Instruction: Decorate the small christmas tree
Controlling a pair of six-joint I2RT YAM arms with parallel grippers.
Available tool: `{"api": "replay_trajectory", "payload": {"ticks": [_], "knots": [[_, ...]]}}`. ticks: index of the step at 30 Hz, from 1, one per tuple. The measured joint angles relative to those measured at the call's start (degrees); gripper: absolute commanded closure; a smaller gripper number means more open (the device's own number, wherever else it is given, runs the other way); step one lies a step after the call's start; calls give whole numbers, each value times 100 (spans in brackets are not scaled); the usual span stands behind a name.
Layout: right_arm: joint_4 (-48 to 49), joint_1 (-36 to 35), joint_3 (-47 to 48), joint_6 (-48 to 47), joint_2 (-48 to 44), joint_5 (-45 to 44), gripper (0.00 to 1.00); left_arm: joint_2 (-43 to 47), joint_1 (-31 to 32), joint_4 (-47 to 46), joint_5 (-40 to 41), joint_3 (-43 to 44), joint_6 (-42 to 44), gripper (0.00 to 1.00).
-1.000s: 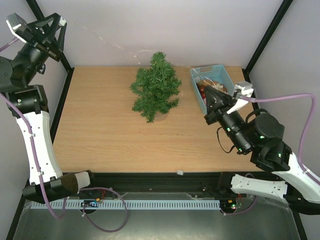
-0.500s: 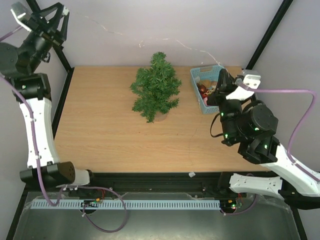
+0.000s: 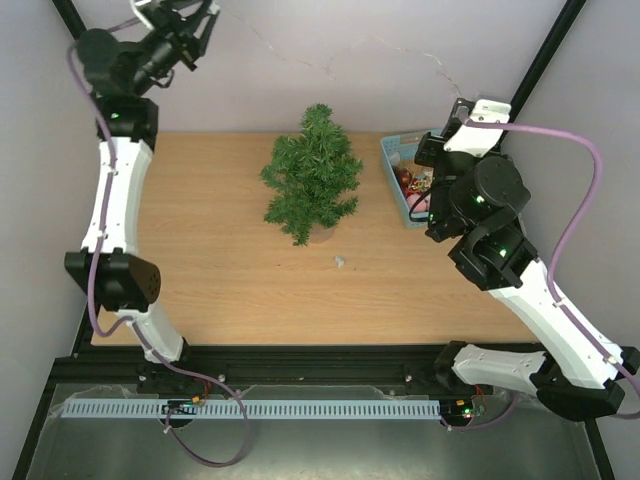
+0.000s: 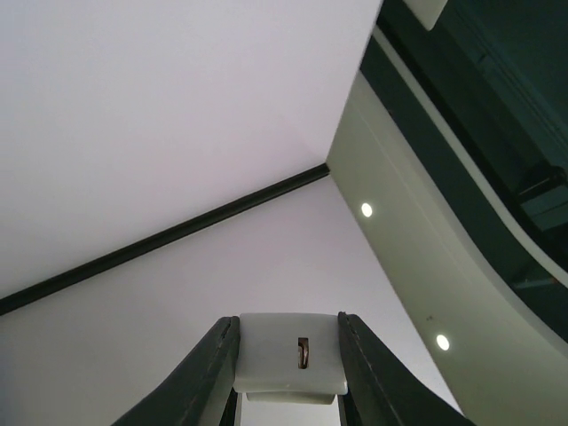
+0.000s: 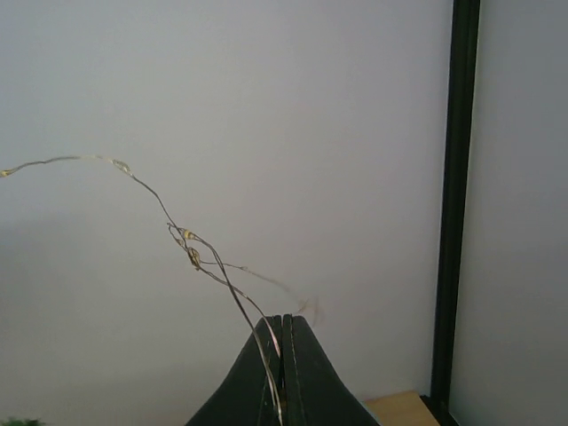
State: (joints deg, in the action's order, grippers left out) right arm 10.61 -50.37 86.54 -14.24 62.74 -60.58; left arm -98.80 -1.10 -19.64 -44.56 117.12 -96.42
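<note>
The tabletop (image 3: 220, 270) is pale wood grain, closed in by plain lilac-white walls (image 3: 350, 30). Black frame posts (image 3: 540, 60) rise at its far corners. In the left wrist view two round ceiling lights (image 4: 366, 209) shine overhead.

One small christmas tree (image 3: 312, 175) stands upright near the far edge, a little right of the middle, on its round tan base. Just beside it, in the far right corner, sits one light-blue basket (image 3: 396, 152). There are red ornaments (image 3: 405, 180) inside, but the right arm (image 3: 480, 215) reaches over it and covers much of it, so they cannot be counted. One tiny pale scrap (image 3: 339, 262) hangs in the air above the bare wood on the near side of the tree, apart from it.

One thin wire (image 5: 177, 229), beaded with small lights, hangs in a slack line in front of the far wall, above the tree and clear of its top, running from one arm to the other. The left arm (image 3: 115, 200) stretches up over the far left corner.

The left pincer (image 4: 288, 330) clamps a small white block (image 4: 288, 362) between its two dark fingers; a short brownish mark shows on the block's face. The right pincer (image 5: 283, 324) is pressed together, pinching the wire, which curls up and away to the left from the fingertips.
</note>
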Motion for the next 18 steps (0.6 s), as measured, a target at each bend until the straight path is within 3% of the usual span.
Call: {"api": "replay_trajectory", "payload": {"ticks": [8, 18], "knots": [[-1172, 1021, -94, 984, -129, 505, 99, -1318, 621, -94, -127, 326, 234, 72], [-2120, 1329, -671, 1705, -557, 870, 99, -2109, 1110, 116, -520, 466, 868, 73]]}}
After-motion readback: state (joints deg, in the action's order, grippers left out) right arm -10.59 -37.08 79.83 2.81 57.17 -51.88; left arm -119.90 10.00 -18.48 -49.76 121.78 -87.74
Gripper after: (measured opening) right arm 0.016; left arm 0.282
